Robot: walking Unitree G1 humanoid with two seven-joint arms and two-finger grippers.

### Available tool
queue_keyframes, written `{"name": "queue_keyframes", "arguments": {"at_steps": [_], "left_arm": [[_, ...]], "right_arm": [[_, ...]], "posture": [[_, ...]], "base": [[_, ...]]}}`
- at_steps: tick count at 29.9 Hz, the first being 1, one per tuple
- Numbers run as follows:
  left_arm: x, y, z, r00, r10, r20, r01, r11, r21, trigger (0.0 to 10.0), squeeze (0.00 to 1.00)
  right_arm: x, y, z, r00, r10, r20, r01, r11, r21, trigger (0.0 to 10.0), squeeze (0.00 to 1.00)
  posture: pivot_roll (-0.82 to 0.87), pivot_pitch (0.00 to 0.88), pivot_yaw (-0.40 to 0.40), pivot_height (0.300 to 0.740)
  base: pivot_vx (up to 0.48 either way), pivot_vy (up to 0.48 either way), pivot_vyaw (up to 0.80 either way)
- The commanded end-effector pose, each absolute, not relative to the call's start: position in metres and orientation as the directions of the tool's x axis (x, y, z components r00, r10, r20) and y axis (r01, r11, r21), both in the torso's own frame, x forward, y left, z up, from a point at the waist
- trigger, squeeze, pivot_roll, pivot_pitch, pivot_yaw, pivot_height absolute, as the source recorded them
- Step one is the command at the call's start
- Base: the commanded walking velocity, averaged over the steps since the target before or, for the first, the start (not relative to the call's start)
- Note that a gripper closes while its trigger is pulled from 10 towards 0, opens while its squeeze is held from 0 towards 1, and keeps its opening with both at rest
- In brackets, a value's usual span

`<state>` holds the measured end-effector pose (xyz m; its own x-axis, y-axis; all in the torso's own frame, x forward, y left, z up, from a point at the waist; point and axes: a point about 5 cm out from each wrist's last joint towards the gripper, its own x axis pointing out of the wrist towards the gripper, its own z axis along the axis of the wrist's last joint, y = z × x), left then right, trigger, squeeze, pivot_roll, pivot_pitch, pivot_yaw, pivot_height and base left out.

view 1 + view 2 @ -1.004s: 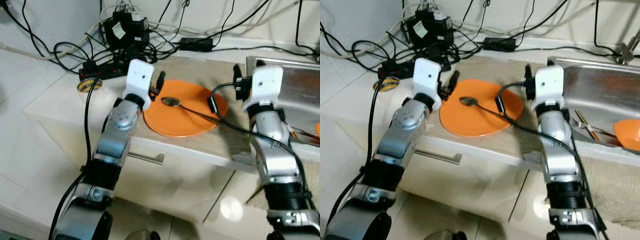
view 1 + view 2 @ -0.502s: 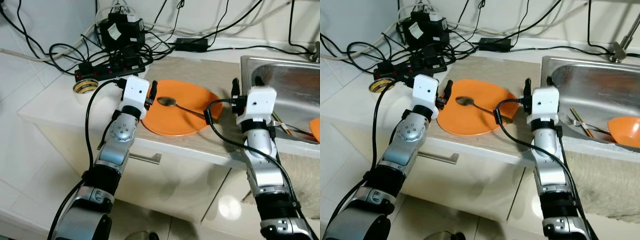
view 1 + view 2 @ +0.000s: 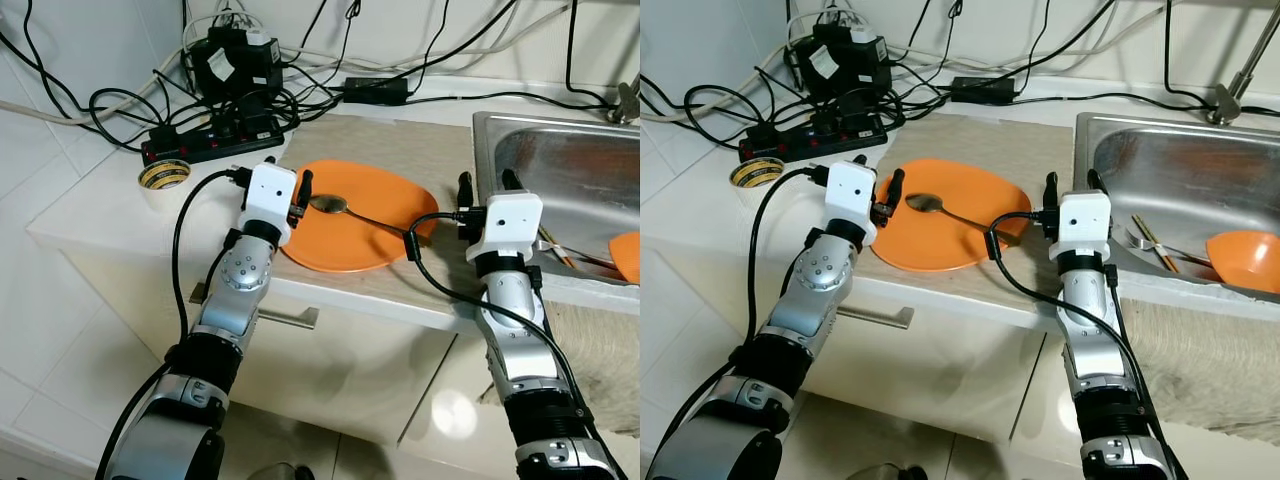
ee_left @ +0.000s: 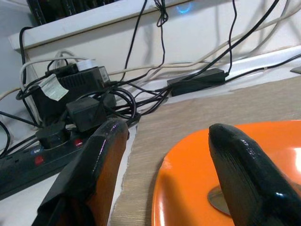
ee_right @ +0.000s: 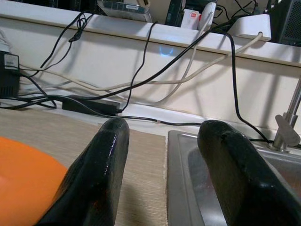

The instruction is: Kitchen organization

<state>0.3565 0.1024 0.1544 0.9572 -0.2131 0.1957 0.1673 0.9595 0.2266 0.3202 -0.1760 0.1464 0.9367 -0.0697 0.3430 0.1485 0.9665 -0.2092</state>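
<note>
An orange plate (image 3: 360,225) lies on the beige mat on the counter, with a metal spoon (image 3: 331,204) on it, handle pointing toward the sink. My left gripper (image 3: 288,176) hovers open at the plate's left rim, one finger (image 4: 244,165) over the plate (image 4: 197,188). Between the plate and the sink, my right gripper (image 3: 485,184) is open and holds nothing; its wrist view has the plate's edge (image 5: 21,176) beside one finger (image 5: 101,169).
The steel sink (image 3: 1170,170) at the right holds an orange bowl (image 3: 1246,260) and chopsticks (image 3: 1154,240). A power strip (image 3: 212,141), adapters and tangled cables crowd the back left, next to a tape roll (image 3: 164,174). A drawer handle (image 3: 290,318) sits below the counter edge.
The camera has shifted, and more of the counter and sink is in view. Both arms have dropped lower near the counter's front edge, fingers still open. Plate and spoon lie as before.
</note>
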Motion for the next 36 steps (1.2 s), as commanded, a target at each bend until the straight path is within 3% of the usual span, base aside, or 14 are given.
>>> {"name": "queue_keyframes", "arguments": {"at_steps": [1,17,26,28,31,36], "left_arm": [[0.361,0.104,0.161,0.955,-0.203,0.217,0.155,0.963,0.22,10.0,0.0],[0.354,0.09,0.177,0.922,-0.342,0.18,0.301,0.928,0.219,10.0,0.0],[0.347,0.098,0.187,0.943,-0.298,0.147,0.279,0.951,0.133,10.0,0.0],[0.345,0.096,0.191,0.938,-0.313,0.148,0.295,0.947,0.128,10.0,0.0],[0.344,0.091,0.199,0.937,-0.331,0.108,0.331,0.943,0.018,10.0,0.0],[0.341,0.082,0.218,0.909,-0.389,0.151,0.392,0.92,0.012,10.0,0.0]], "right_arm": [[0.322,-0.179,0.143,0.939,-0.083,0.333,0.161,0.963,-0.214,10.0,0.0],[0.317,-0.171,0.176,0.915,-0.057,0.399,0.124,0.982,-0.144,10.0,0.0],[0.323,-0.15,0.19,0.918,0.058,0.393,0.006,0.987,-0.16,10.0,0.0],[0.324,-0.148,0.192,0.917,0.071,0.393,-0.004,0.986,-0.168,10.0,0.0],[0.326,-0.148,0.191,0.92,0.07,0.387,-0.001,0.985,-0.175,10.0,0.0],[0.327,-0.146,0.196,0.915,0.067,0.397,0.002,0.985,-0.171,10.0,0.0]], "posture": [[-0.04,0.0,0.081,0.74],[-0.04,0.0,0.09,0.74],[0.01,0.0,0.036,0.74],[0.02,0.0,0.031,0.74],[0.02,0.0,0.033,0.74],[0.02,0.0,0.042,0.74]], "base": [[0.0,0.0,0.0],[0.0,0.0,0.0],[0.0,0.0,0.0],[0.0,0.0,0.0],[0.0,0.0,0.0],[0.0,0.0,0.0]]}}
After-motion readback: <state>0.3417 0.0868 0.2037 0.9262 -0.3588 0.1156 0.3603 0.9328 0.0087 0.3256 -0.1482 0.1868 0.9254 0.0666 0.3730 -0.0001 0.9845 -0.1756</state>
